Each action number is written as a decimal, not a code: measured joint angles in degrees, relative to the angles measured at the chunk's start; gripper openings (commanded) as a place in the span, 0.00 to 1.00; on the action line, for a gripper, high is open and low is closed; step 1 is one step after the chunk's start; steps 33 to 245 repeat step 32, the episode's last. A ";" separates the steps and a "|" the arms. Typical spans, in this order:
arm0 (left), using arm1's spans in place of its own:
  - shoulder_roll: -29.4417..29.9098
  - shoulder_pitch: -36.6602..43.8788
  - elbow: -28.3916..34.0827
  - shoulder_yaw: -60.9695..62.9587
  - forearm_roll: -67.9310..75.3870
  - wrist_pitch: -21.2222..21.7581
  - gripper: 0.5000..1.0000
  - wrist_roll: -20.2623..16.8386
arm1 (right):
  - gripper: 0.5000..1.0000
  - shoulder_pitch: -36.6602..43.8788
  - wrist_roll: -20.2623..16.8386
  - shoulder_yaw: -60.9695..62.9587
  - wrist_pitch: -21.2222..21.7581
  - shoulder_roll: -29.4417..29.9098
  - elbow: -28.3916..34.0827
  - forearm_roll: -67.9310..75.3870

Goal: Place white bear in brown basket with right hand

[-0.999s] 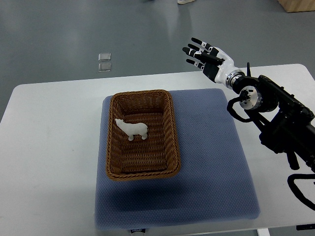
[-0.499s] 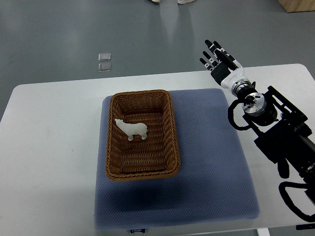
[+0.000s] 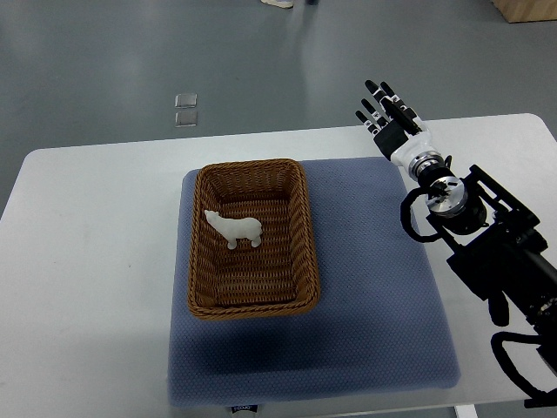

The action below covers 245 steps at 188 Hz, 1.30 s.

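Note:
A small white bear (image 3: 233, 229) lies inside the brown wicker basket (image 3: 303, 233), toward its far left part. The basket rests on the left half of a blue-grey mat (image 3: 374, 287). My right hand (image 3: 388, 115) hangs over the mat's far right corner at the table's back edge, well clear of the basket. Its black-tipped fingers (image 3: 380, 94) are stretched out and spread, holding nothing. The black right arm (image 3: 487, 252) runs down along the right side of the picture. No left arm shows.
The mat covers the middle of a white table (image 3: 87, 261). Grey floor lies beyond the far edge, with two small clear squares (image 3: 184, 109) on it. A wooden box corner (image 3: 526, 9) shows at the top right.
My right hand has swung from pointing left to pointing away, and the arm has drawn back toward the lower right. The bear and basket have stayed put.

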 measured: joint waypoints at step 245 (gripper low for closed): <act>0.00 0.00 0.00 0.08 0.00 0.00 1.00 0.00 | 0.85 -0.01 0.16 0.05 0.11 0.08 0.01 0.00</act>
